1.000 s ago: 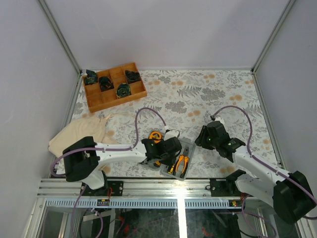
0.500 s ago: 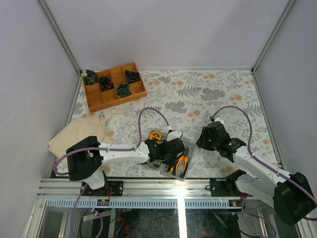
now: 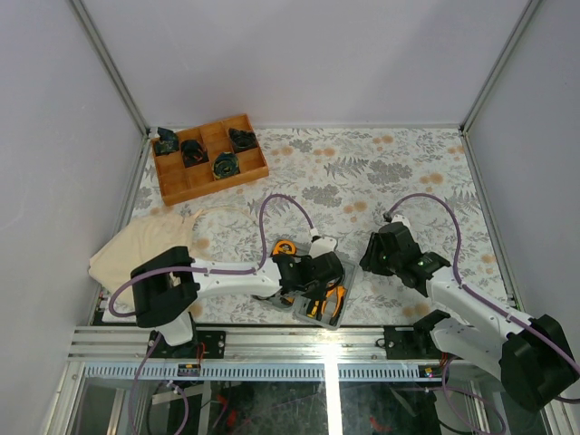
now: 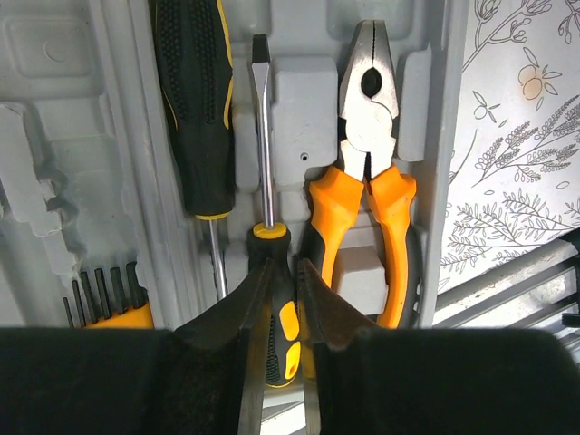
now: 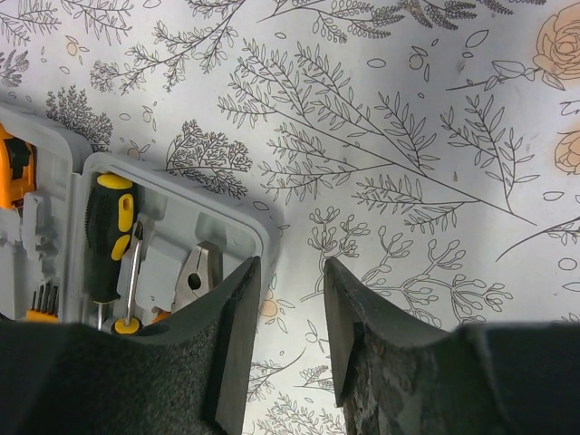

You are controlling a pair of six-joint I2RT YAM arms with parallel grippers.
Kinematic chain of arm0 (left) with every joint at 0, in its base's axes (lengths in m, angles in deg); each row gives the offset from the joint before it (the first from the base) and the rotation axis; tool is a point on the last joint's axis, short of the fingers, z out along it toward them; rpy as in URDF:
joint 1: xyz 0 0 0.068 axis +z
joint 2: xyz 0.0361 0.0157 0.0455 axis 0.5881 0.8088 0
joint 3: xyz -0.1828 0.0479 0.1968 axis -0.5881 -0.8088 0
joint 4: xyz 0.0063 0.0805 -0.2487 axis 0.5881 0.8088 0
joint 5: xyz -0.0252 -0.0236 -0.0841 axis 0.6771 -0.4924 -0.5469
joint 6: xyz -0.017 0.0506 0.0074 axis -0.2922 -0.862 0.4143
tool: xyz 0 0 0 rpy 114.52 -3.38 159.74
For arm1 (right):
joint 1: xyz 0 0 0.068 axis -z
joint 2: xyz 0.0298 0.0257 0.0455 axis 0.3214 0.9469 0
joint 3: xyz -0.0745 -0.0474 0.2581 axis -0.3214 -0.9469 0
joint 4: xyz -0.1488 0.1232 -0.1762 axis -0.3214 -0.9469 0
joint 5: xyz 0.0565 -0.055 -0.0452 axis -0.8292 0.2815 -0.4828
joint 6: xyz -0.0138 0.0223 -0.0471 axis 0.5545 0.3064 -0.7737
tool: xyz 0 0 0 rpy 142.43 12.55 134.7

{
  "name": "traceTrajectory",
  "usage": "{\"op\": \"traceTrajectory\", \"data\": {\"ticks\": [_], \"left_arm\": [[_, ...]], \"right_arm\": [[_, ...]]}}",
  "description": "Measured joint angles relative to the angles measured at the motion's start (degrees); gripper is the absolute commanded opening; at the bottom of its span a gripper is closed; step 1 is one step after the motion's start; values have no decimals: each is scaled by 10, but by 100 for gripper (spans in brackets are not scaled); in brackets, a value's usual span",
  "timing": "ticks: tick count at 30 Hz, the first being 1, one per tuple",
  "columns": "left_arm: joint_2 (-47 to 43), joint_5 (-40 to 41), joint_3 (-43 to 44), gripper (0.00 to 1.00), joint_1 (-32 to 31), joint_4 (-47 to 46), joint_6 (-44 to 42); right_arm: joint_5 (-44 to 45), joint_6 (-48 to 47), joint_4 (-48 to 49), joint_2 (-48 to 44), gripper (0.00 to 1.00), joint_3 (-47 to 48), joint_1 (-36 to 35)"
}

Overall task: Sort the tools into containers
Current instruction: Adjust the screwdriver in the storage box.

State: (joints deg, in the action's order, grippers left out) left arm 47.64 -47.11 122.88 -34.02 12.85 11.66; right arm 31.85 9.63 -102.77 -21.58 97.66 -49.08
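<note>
The grey case (image 3: pixel 345 269) lies open at the near edge of the table. In the left wrist view its tray (image 4: pixel 54 136) holds a black-and-yellow screwdriver (image 4: pixel 195 109), orange-handled pliers (image 4: pixel 367 181) and a flat-blade screwdriver (image 4: pixel 263 136) lying in its slot. My left gripper (image 4: pixel 285 267) is nearly shut just above that flat-blade screwdriver's handle, not holding it. An orange tape measure (image 3: pixel 285 247) sits at the case's far left. My right gripper (image 5: pixel 290 267) hangs open over the table just right of the case corner (image 5: pixel 227 227), with nothing between its fingers.
A brown wooden divided tray (image 3: pixel 195 186) with black parts stands at the far left. A beige cloth bag (image 3: pixel 149 245) lies at the left edge. A row of small bits (image 4: pixel 100 294) sits in an orange holder in the case. The metal rail (image 3: pixel 317 340) runs along the near edge.
My left gripper has shifted right over the case and its jaws have narrowed above the screwdriver handle. The right arm has barely moved.
</note>
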Motion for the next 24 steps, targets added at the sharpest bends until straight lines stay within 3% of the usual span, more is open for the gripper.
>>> {"op": "traceTrajectory", "data": {"ticks": [9,24], "left_arm": [[1,5,-1,10,0,0,0],[7,22,-3,12,0,-3,8]], "right_arm": [[-1,-2,-2,0,40,1,0],[-1,-13,-11,1,40,27,0]]}}
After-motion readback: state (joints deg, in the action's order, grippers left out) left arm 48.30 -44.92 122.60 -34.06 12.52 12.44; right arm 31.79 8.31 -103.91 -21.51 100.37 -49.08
